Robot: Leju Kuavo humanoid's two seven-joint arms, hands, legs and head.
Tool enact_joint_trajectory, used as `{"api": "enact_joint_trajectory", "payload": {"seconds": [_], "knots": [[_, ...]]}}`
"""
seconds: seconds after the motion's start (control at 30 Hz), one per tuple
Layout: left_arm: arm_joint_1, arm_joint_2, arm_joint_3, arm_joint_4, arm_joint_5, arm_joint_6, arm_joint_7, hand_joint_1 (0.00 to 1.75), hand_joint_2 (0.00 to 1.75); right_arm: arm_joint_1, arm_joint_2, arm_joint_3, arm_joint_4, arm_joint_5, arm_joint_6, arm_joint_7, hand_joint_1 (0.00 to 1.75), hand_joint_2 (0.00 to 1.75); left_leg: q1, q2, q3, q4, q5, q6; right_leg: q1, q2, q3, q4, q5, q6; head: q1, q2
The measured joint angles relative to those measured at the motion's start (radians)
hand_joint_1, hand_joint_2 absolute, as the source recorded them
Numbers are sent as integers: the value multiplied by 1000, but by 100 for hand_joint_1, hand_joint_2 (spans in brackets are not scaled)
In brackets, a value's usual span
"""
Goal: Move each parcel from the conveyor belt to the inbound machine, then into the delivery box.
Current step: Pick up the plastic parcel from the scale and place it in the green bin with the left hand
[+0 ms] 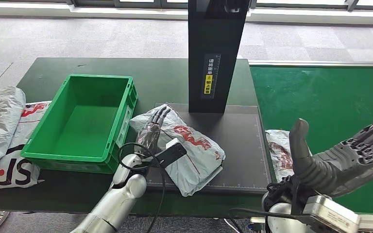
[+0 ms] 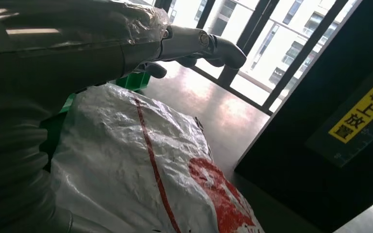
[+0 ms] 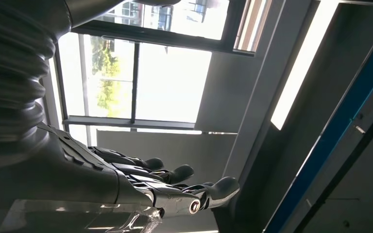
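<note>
1. At the tabletop's left edge lie two spare bags (image 1: 2,131), crumpled, just beside the green box (image 1: 85,119), which has nothing in it.
2. The parcel (image 1: 187,150) sits on the dark scan pad (image 1: 238,145) at the foot of the black machine column (image 1: 216,53), near the tabletop's front edge, its long axis running diagonally from back-left to front-right.
3. The left robot hand (image 1: 153,128) hovers above the parcel's box-side end, fingers stretched out and pointing towards the back; it is clear of the wrapping and grips nothing. The box is just to its left, so I'd judge this the nearer hand for the transfer.
4. Another parcel (image 1: 279,153) waits on the green belt (image 1: 330,97).
5. The right robot hand (image 1: 342,158) hovers above the belt, wide and holding nothing.
</note>
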Motion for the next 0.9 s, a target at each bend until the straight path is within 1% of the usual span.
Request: {"api": "enact_joint_trajectory", "payload": {"seconds": [0.13,0.4,0.57,0.6,0.7,0.73,0.9], "knots": [[-15,-1,-1,31,-10,-43,-1,0,175,1,0,-1,-7,2,0,0,0,175,0,0,0,0,0,0,0,0,0,0,0,0,0,0],[-29,-3,-1,65,-11,-53,-5,0,175,2,0,-2,-13,3,0,0,0,175,0,0,0,0,0,0,0,0,0,0,0,0,0,0],[-42,-13,-1,87,8,-88,-27,0,175,1,1,-2,-18,6,0,0,0,175,0,0,0,0,0,0,0,0,0,0,0,0,0,0],[-48,-17,-1,96,18,-105,-35,17,175,1,1,-2,-18,6,0,0,0,175,0,0,0,0,0,0,0,0,0,0,0,0,0,0],[-69,-32,-1,140,43,-167,-66,147,175,-1,1,-2,-18,5,1,0,0,175,0,0,0,0,0,0,0,-1,1,0,0,0,0,0],[-76,-36,-1,158,43,-182,-72,175,175,-2,1,-2,-18,5,1,0,0,175,0,0,0,0,0,0,0,-1,1,0,0,0,0,0],[-116,-53,-9,246,-7,-243,-78,175,175,-7,1,-2,-20,6,1,0,0,175,0,-1,0,0,0,0,0,-1,1,0,0,0,0,0]]}}
